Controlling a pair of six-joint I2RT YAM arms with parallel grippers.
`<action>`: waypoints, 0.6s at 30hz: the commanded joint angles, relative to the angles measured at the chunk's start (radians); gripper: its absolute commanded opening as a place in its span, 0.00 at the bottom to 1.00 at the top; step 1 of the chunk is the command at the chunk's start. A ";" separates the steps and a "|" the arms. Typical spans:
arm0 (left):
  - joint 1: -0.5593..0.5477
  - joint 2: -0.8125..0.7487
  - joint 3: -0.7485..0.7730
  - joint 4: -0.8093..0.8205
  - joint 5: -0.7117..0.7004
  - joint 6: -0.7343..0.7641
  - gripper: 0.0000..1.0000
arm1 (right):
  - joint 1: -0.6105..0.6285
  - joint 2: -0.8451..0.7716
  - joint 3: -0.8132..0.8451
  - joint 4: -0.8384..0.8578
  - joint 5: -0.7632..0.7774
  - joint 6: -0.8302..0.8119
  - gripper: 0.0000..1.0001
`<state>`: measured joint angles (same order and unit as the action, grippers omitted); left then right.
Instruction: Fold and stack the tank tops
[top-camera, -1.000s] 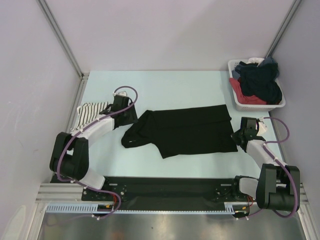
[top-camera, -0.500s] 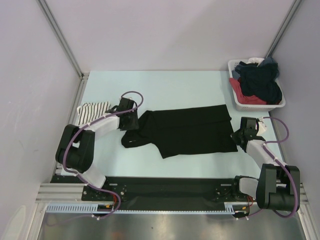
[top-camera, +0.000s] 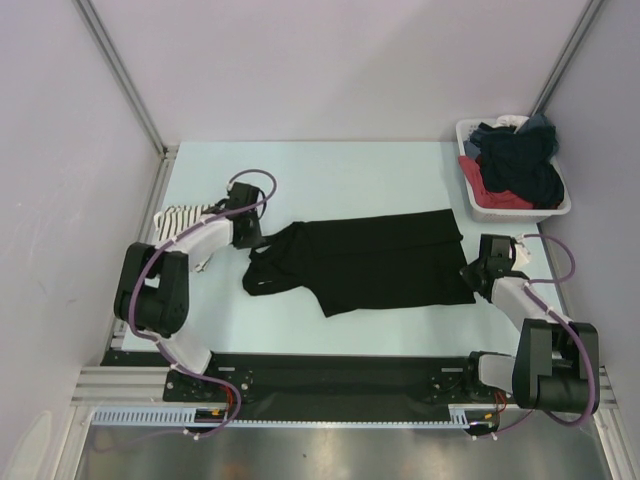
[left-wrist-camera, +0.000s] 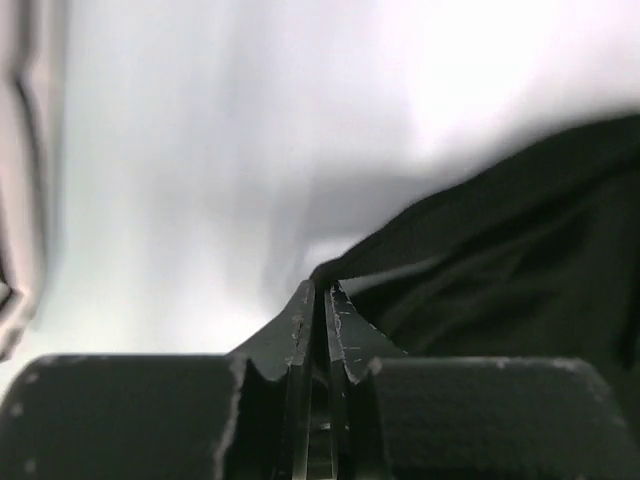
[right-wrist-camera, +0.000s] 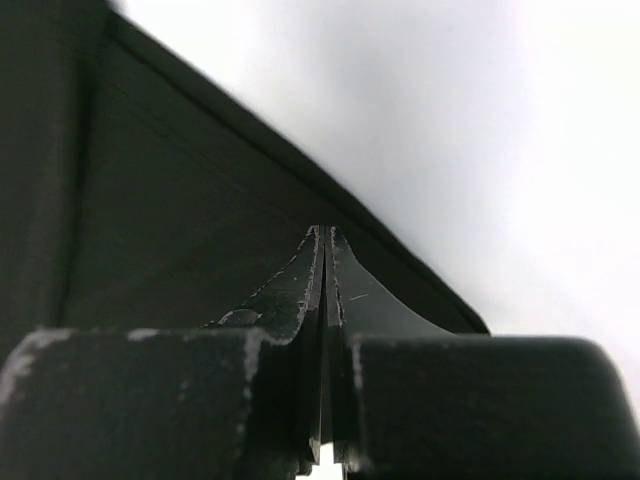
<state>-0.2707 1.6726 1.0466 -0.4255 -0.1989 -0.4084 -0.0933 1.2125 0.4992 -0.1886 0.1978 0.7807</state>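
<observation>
Black tank top (top-camera: 380, 262): spread flat in the middle of the table (top-camera: 350, 175), long side running left to right, straps bunched at its left end.
Striped tank top (top-camera: 185, 215): a small folded bundle at the left edge of the table, partly hidden behind the left arm, apart from the black tank top.
Left gripper (top-camera: 254, 244): low at the far-left end of the black tank top; its jaws are drawn almost together, and the wrist view shows a raised fold of the black fabric pinched at the tips.
Right gripper (top-camera: 469, 272): low at the near-right corner of the black tank top, jaws pressed together, tips over the hem; I cannot tell whether cloth is caught between them.
Basket (top-camera: 510, 212): white, at the far right corner, heaped with dark, red and white clothes.
</observation>
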 joint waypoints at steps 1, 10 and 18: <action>0.053 0.019 0.099 -0.022 -0.063 0.011 0.11 | 0.004 0.071 0.010 0.029 -0.011 -0.003 0.00; 0.100 0.185 0.305 -0.117 -0.128 0.026 0.51 | 0.015 0.064 0.019 0.023 0.000 -0.003 0.00; 0.091 0.035 0.196 -0.107 -0.171 0.006 0.86 | 0.017 0.029 0.025 -0.003 0.026 -0.009 0.00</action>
<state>-0.1738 1.8324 1.2694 -0.5110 -0.3157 -0.3958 -0.0811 1.2778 0.5209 -0.1745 0.1890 0.7834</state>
